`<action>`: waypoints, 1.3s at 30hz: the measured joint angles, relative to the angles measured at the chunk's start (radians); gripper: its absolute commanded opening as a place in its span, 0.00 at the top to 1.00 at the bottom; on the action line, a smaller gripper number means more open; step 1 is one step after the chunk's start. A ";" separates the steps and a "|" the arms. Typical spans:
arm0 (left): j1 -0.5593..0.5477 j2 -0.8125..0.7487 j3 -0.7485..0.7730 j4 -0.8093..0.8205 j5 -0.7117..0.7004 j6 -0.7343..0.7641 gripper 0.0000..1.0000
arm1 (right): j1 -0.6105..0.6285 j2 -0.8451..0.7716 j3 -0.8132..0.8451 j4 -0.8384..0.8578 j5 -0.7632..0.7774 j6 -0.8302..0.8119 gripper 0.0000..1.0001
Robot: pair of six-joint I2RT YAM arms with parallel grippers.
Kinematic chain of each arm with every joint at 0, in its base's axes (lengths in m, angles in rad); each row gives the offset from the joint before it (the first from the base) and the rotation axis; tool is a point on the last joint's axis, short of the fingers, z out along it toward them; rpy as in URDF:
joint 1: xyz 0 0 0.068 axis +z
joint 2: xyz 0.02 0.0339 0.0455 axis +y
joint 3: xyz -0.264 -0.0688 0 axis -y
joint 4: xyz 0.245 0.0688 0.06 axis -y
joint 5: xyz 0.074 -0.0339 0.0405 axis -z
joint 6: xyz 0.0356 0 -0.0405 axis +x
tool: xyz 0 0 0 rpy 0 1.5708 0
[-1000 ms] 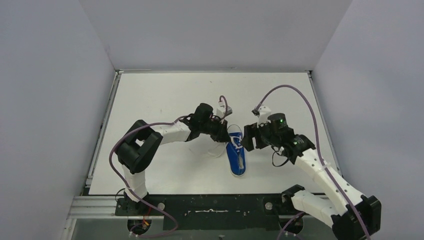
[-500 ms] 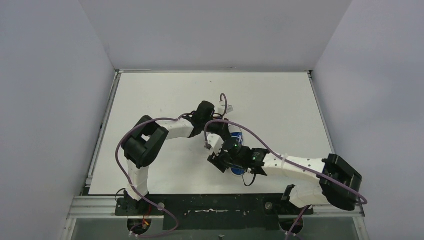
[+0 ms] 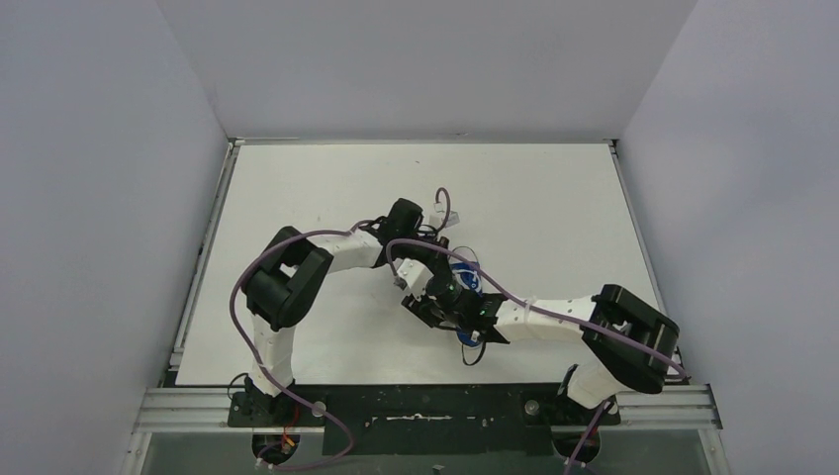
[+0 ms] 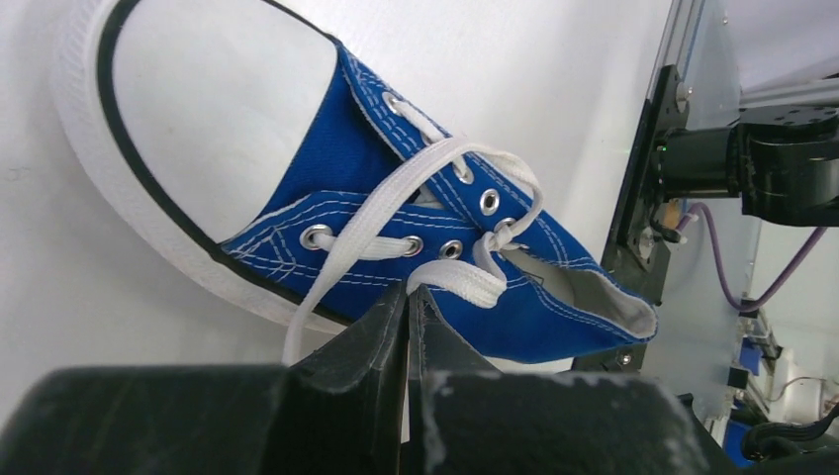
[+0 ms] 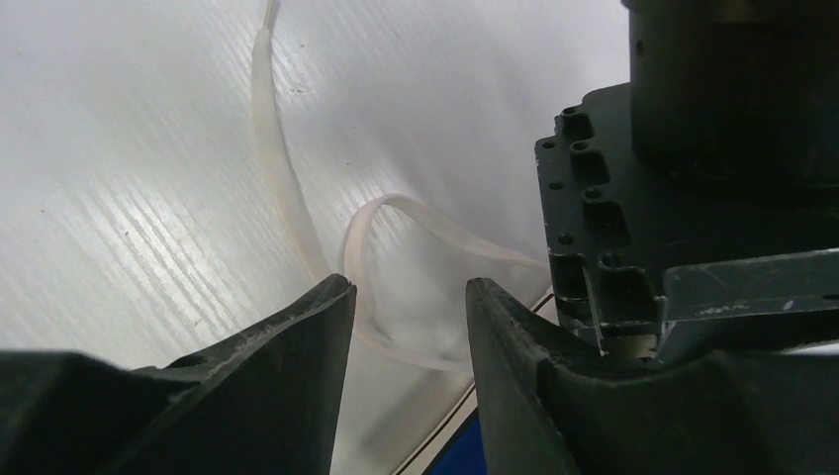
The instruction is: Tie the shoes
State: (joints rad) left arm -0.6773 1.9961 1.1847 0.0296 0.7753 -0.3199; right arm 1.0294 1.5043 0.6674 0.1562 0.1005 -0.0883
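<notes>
Left gripper point(image 4: 409, 297), jaws shut, pinched the thin white lace point(image 4: 457, 284) of the blue canvas sneaker with white toe cap point(image 4: 396, 188) lying just beyond its tips. Right gripper point(image 5: 411, 287), half open and empty, straddled a loose lace loop point(image 5: 391, 199), which needed centring before any pinch.

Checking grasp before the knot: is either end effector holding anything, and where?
Left end effector: shut, apparently pinching a lace strand at its tip, beside the eyelets of the sneaker. Right end effector: open, holding nothing; a lace loop lies beyond it.
</notes>
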 measured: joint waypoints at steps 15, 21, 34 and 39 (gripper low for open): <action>0.046 0.048 0.023 -0.063 0.101 0.059 1.00 | 0.001 0.149 0.008 0.130 0.008 -0.048 0.66; 0.053 0.054 0.023 -0.064 0.103 0.062 1.00 | -0.002 0.178 0.019 0.149 -0.004 -0.062 1.00; 0.051 -0.008 -0.015 -0.027 0.060 -0.028 1.00 | -0.053 -0.203 0.108 -0.258 -0.310 0.265 1.00; 0.033 -0.033 -0.024 0.023 0.023 -0.109 1.00 | -0.130 -0.317 0.261 -0.668 -0.337 0.510 1.00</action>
State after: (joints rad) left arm -0.6441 1.9629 1.1603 0.0521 0.7982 -0.4294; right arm 0.8993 1.1873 0.9279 -0.5114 -0.2367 0.4217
